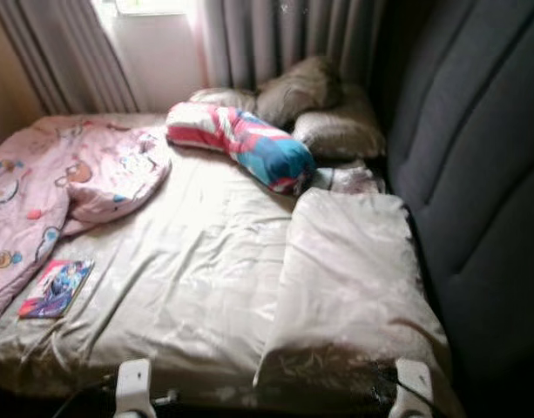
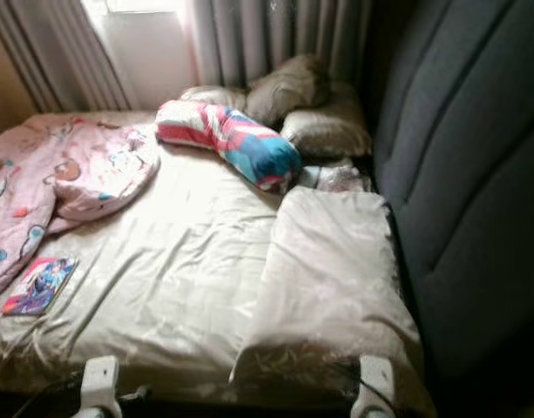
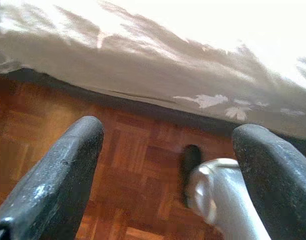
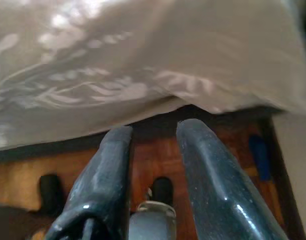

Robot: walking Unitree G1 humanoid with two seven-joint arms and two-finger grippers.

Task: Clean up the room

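Two white gripper tops are showing at the bottom edge of the head views, cut off by the frame, so the hands themselves are only partly being seen from there. Just beyond them a large pale pillow is lying flat on the bed, against the dark padded headboard on the robot's right. A small colourful book is resting on the sheet near the left edge, just below a crumpled pink blanket that is spreading over the far left corner. A striped red, white and blue bolster is lying across the middle of the far end, with three grey-brown cushions piled behind it beside the grey curtains. A small pale bundle next to the bolster is too blurred to identify.

Wrist views are giving what the head views are not: the left hand is hanging with its fingers spread wide and gripping nothing, pointing down at a brown parquet floor and the overhanging sheet edge. The right hand is hanging with its fingers narrowly apart, also gripping nothing, below the leaf-patterned sheet hem. A silver limb part is showing between the fingers in each wrist view, and a small blue thing on the floor in the right wrist view is too dim to name.
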